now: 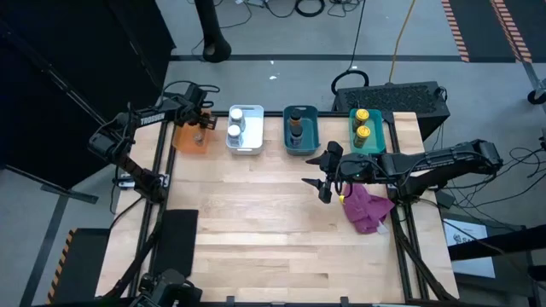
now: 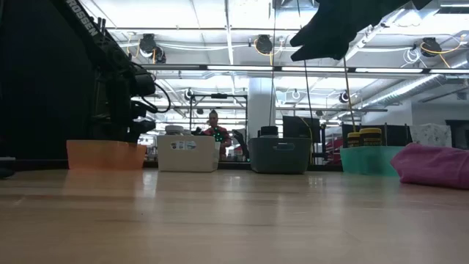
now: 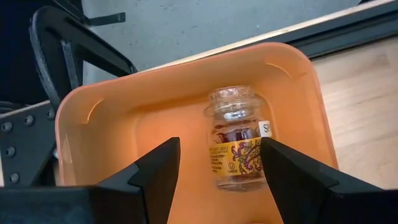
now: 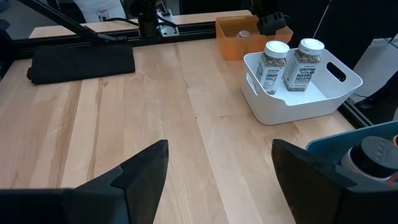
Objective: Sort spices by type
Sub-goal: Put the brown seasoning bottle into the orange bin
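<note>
Hovering over the orange bin (image 1: 189, 136) at the far left, the left pincer (image 3: 217, 168) is released, its fingers straddling a cork-topped jar (image 3: 235, 140) standing inside. Rightward, two white-lidded jars (image 4: 287, 62) stand in the white bin (image 1: 245, 130), two dark-lidded jars (image 1: 296, 126) in the blue bin (image 1: 301, 130), and two yellow-lidded jars (image 1: 362, 124) in the teal bin (image 1: 369, 130). The right pincer (image 1: 324, 175) hangs released above the surface (image 1: 273, 230), beside a magenta cloth (image 1: 367, 207).

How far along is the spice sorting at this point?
Mostly done, it seems: two white-lid jars stand in the white bin, dark-lid jars in the blue bin, yellow-lid jars in the teal bin. The open left end effector straddles a jar standing in the orange bin. The right end effector hovers open, empty. No loose jars show on the table.
</note>
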`<state>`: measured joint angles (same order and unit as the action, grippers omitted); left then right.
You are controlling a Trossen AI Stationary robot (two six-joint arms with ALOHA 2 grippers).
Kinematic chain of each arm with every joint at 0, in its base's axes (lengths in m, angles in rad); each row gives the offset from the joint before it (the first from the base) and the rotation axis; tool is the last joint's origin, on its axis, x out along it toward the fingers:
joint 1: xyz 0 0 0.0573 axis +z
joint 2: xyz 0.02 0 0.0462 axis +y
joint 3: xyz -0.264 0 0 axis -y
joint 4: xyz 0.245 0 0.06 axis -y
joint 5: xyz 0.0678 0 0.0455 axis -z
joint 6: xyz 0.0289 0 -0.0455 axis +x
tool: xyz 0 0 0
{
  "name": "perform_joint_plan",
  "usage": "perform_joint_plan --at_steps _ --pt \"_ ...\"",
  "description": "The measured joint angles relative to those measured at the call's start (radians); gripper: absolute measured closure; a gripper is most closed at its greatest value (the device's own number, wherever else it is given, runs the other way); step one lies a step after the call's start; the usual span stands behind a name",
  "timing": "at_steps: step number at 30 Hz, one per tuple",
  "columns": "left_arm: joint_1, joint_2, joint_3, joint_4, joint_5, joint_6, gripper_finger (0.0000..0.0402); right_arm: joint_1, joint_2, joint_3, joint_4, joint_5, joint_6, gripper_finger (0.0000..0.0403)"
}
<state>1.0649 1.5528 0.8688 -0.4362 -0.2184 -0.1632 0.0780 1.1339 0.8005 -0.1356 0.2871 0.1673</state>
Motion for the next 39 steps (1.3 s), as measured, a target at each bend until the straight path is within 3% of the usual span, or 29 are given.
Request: perform_joint_plan --at_steps 8,15,24,33,39 --pt "0.001 0.000 0.000 -0.013 -0.081 0.039 0.0173 0.000 0.000 0.000 -0.003 0.000 0.001 0.0135" --pt "0.000 0.000 0.000 -0.015 -0.026 0.049 0.0173 0.000 0.000 0.000 -0.003 0.000 0.004 0.0135" --pt "0.006 -0.001 0.008 -0.044 -0.056 0.060 0.0173 0.000 0.000 0.000 -0.004 0.000 0.004 0.0135" --pt "0.005 -0.001 0.041 -0.101 0.050 0.038 0.0173 0.000 0.000 0.000 -0.004 0.000 0.003 0.0135" --pt "0.003 -0.001 0.041 -0.095 0.006 0.012 0.0173 0.000 0.000 0.000 -0.004 0.000 0.003 0.0135"
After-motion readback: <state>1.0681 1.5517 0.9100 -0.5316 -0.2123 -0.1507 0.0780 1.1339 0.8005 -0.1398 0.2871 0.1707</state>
